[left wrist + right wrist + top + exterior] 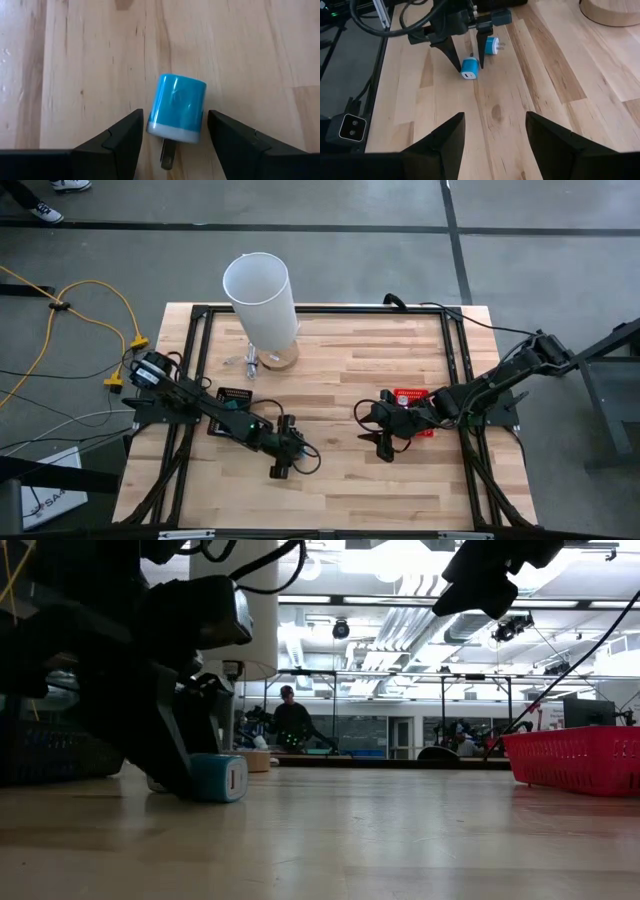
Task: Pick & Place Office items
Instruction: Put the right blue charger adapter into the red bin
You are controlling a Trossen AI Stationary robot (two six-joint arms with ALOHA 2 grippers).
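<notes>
From above, I saw my left gripper (281,468) low over the front-middle of the wooden table (340,350), while my right gripper (384,446) hovered just in front of the red basket (412,396) on the right side; the tall white cylinder (261,296) stood at the back, and the chargers were too small to pick out there. At table height, a teal-blue plug-in charger (220,778) lay on the wood with my left gripper's dark fingers (160,755) down beside it, and the red basket (575,760) sat well apart at the right; a person sat far back in the room. Through the left wrist, the blue charger (178,107) lay on its side between my two spread fingers (117,145), both very close to its sides, though I could not tell if they touched. Through the right wrist, my own fingers (445,140) stood apart with nothing between them, and across the table I saw the left gripper (466,61) straddling the charger (469,68), with a second blue charger (492,45) just beside it.
</notes>
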